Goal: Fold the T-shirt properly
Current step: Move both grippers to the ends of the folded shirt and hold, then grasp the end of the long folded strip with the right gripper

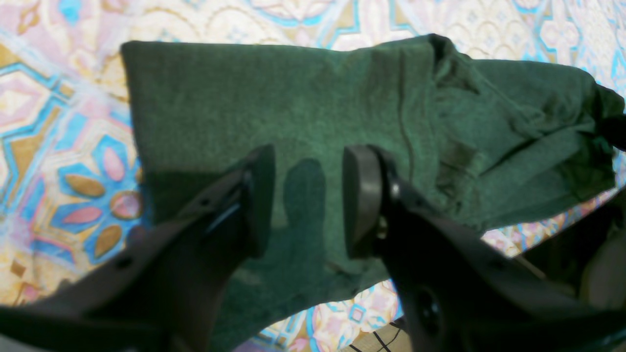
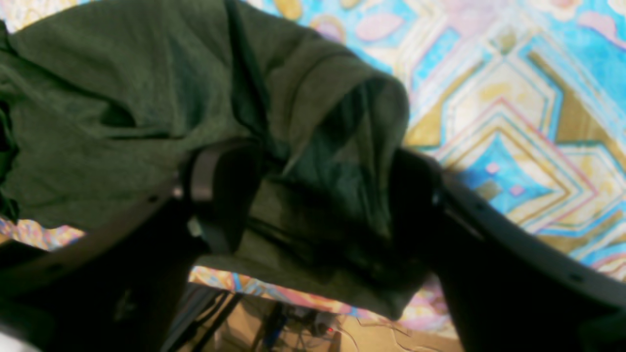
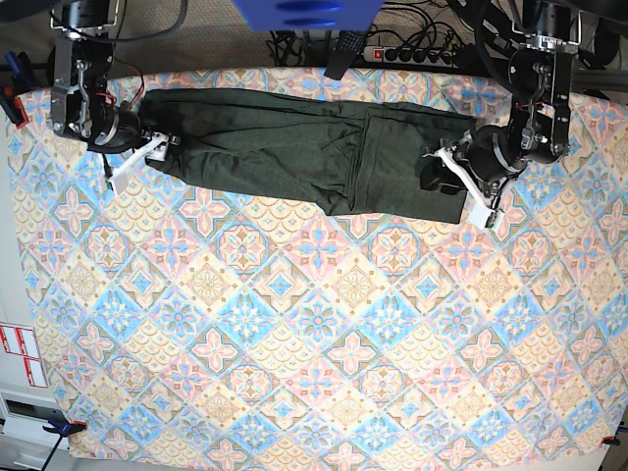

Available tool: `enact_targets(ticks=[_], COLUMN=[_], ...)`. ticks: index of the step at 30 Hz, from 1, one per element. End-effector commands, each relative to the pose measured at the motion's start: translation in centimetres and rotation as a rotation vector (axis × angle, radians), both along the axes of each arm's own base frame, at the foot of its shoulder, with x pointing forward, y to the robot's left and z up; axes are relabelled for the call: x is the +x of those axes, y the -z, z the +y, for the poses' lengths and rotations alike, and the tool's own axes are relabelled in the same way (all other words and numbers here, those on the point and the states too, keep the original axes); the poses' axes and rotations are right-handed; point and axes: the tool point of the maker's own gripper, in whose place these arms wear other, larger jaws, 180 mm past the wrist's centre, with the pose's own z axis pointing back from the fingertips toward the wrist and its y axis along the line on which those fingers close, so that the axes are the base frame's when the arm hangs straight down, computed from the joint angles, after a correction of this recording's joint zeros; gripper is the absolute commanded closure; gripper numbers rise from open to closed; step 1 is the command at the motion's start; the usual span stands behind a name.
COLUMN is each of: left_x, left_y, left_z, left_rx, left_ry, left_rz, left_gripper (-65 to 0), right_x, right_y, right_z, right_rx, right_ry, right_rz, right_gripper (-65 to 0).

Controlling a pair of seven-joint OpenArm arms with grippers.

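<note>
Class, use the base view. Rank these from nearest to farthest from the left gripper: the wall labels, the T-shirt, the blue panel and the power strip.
From the left gripper, on the view's right:
1. T-shirt, its end right at the gripper.
2. Power strip, past the table's top edge.
3. Blue panel, top centre.
4. Labels, far lower left.

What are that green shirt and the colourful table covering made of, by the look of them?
The T-shirt looks like thin, soft knit fabric: a matte, speckled heather surface that folds and bunches limply. The table covering seems a smooth printed cloth or vinyl with a flat tile pattern; the views leave open which.
</note>
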Motion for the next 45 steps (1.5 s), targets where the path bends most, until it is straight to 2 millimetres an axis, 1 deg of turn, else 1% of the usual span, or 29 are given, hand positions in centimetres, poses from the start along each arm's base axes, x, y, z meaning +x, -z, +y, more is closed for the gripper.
enact_targets(ticks=[1, 15, 17, 20, 29, 33, 36, 41, 42, 45], left_x=[0.7, 0.8, 0.8, 0.8, 0.7, 0.7, 0.7, 0.7, 0.7, 0.7], left_y=[-1.0, -1.1, -1.1, -1.1, -1.0, -1.0, -1.0, -1.0, -1.0, -1.0], left_z=[0.1, 0.2, 0.2, 0.1, 0.2, 0.2, 0.1, 0.2, 0.2, 0.2], left_rx=[-0.008, -0.009, -0.009, -0.009, -0.008, -0.008, -0.009, -0.008, -0.008, -0.008], left_ry=[0.004, 0.001, 0.001, 0.002, 0.001, 0.001, 0.002, 0.001, 0.001, 0.001], left_rz=[-0.038, -0.04, -0.04, -0.04, -0.039, -0.039, -0.039, -0.039, -0.039, -0.039], left_gripper=[-23.0, -23.0, -23.0, -23.0, -23.0, -23.0, -23.0, -23.0, -23.0, -23.0], right_x=[-1.2, -2.3, -2.2, -2.1, -1.9, -2.4, -2.3, -2.3, -2.2, -1.2], right_y=[0.4, 0.9, 0.7, 0.3, 0.0, 0.0, -0.3, -0.4, -0.5, -1.6], right_z=[2.4, 5.6, 6.5, 7.2, 7.5, 7.6, 8.1, 8.2, 8.1, 8.3], right_rx=[0.08, 0.118, 0.158, 0.203, 0.215, 0.22, 0.257, 0.261, 0.26, 0.258], right_ry=[-0.027, -0.119, -0.107, -0.094, -0.095, -0.106, -0.098, -0.097, -0.094, -0.109], right_rz=[0.04, 0.071, 0.067, 0.064, 0.056, 0.081, 0.081, 0.08, 0.075, 0.029], right_gripper=[-43.3, -43.3, -43.3, -43.3, -43.2, -43.2, -43.2, -43.2, -43.2, -43.2])
